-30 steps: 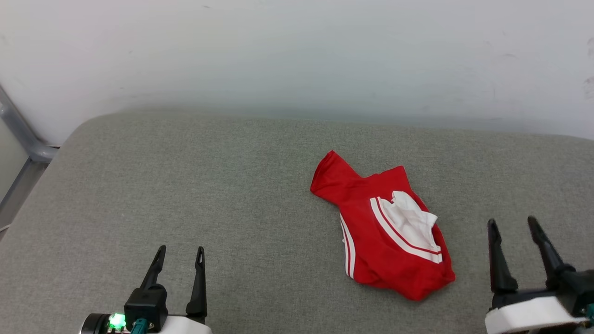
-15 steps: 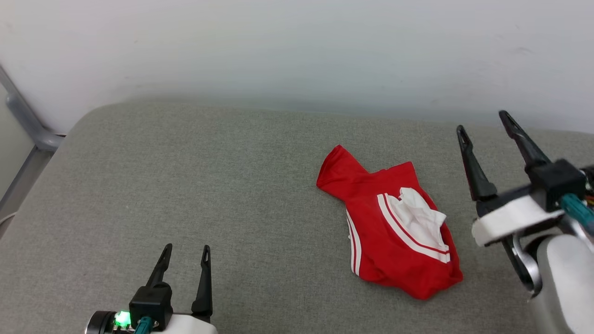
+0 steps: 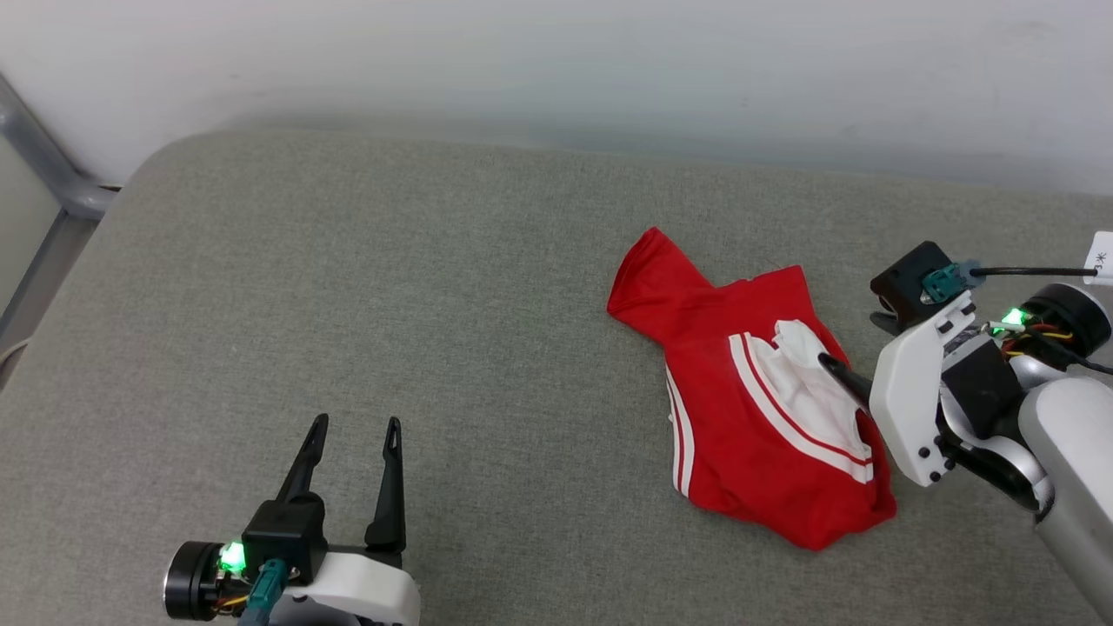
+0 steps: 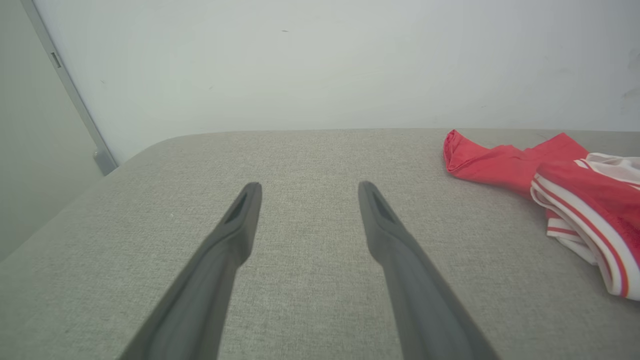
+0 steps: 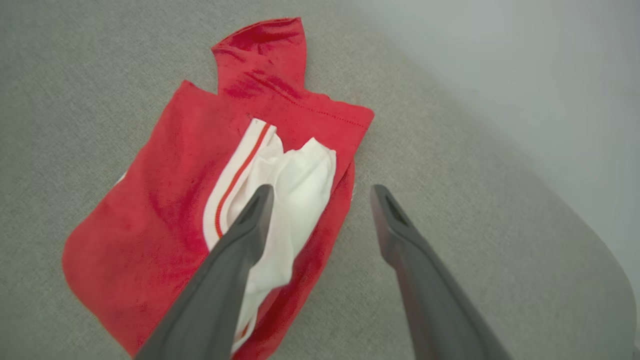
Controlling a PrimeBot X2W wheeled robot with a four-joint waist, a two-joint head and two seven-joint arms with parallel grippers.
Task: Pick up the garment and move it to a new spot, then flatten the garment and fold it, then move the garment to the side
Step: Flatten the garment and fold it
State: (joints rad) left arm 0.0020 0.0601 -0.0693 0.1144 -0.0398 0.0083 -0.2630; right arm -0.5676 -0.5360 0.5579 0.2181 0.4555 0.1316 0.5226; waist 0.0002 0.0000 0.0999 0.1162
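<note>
Red garment [image 3: 756,417] lies below my right tool [image 5: 321,192], one finger over cloth, one past its edge; my left tool [image 3: 355,423] sits well apart. Both gape, empty.

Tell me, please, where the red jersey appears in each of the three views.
Head view: red jersey, right of centre.
Left wrist view: red jersey, at the right edge, cut off.
Right wrist view: red jersey, left of centre.
Shared landmark: the white wall behind the grey cushion.
</note>
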